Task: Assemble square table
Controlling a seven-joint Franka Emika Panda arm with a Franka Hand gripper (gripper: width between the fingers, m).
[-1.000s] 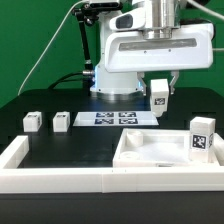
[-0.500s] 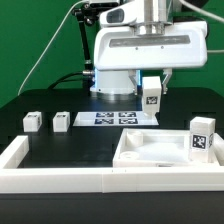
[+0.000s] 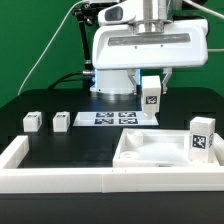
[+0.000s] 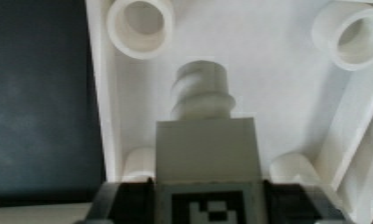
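My gripper (image 3: 151, 90) hangs above the table, shut on a white table leg (image 3: 151, 99) that shows its tag. In the wrist view the leg (image 4: 206, 140) runs out from between the dark fingers (image 4: 122, 200) of my gripper (image 4: 206, 202). Its threaded tip points down at the white square tabletop (image 4: 130, 90), between two corner sockets. In the exterior view the tabletop (image 3: 140, 158) lies at the front right. Another leg (image 3: 201, 137) stands upright at its right corner. Two more legs (image 3: 33, 121) (image 3: 62, 121) lie on the black table at the left.
The marker board (image 3: 112, 118) lies flat behind the tabletop, under the arm. A low white border wall (image 3: 50, 178) runs along the front and up the left side. The arm's base (image 3: 112, 85) stands at the back.
The gripper with the leg has shifted a little toward the exterior view's left and the leg hangs straighter. The grip has stayed shut on it.
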